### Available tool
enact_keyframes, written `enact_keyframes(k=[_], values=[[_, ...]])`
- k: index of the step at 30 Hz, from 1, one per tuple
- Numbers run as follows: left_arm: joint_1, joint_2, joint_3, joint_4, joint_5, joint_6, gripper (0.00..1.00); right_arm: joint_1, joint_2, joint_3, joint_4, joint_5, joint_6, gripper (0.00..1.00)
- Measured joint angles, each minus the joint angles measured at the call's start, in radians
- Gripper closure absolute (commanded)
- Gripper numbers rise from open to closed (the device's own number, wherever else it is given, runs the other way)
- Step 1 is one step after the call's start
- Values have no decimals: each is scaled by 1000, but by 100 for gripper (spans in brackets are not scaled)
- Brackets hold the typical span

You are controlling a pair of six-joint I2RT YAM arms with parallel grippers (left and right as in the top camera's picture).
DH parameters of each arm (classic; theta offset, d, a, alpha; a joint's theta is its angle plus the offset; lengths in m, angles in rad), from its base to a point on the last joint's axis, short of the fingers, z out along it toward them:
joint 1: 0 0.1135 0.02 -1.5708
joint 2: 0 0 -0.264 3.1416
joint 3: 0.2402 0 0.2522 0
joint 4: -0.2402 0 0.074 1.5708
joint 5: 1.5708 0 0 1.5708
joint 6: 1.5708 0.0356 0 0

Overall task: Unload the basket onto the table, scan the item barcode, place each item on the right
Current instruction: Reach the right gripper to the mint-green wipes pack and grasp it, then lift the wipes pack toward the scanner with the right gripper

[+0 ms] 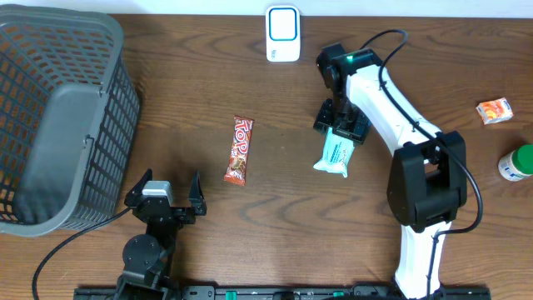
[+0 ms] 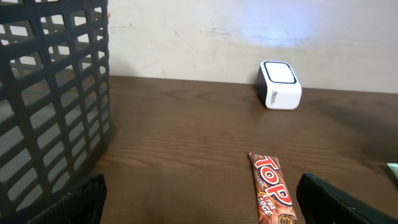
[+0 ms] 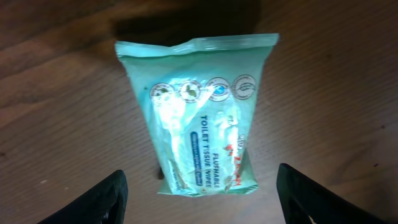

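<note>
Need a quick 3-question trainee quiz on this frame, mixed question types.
1. True or false: the candy bar lies inside the basket.
2. Which item lies directly below the right claw? A) wipes pack B) orange box C) green-capped bottle
3. Fill in: the left claw has its jaws ___.
Key: 1 false; 2 A; 3 open.

The right arm's black gripper (image 1: 341, 127) sits over the far end of the mint-green plastic packet (image 1: 335, 158) on the wooden table (image 1: 275, 221).
</note>
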Motion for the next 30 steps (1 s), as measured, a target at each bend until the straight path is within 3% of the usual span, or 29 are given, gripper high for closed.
enact_keyframes(k=[14, 18, 21, 30], values=[[0, 0, 0, 0, 0, 0, 2, 57, 53, -1, 99, 55, 17, 28], [0, 0, 0, 0, 0, 0, 2, 57, 129, -1, 59, 72, 19, 43], [0, 0, 0, 0, 0, 0, 2, 57, 137, -1, 32, 93, 21, 97], [0, 0, 0, 0, 0, 0, 3, 53, 133, 18, 10, 81, -1, 99]])
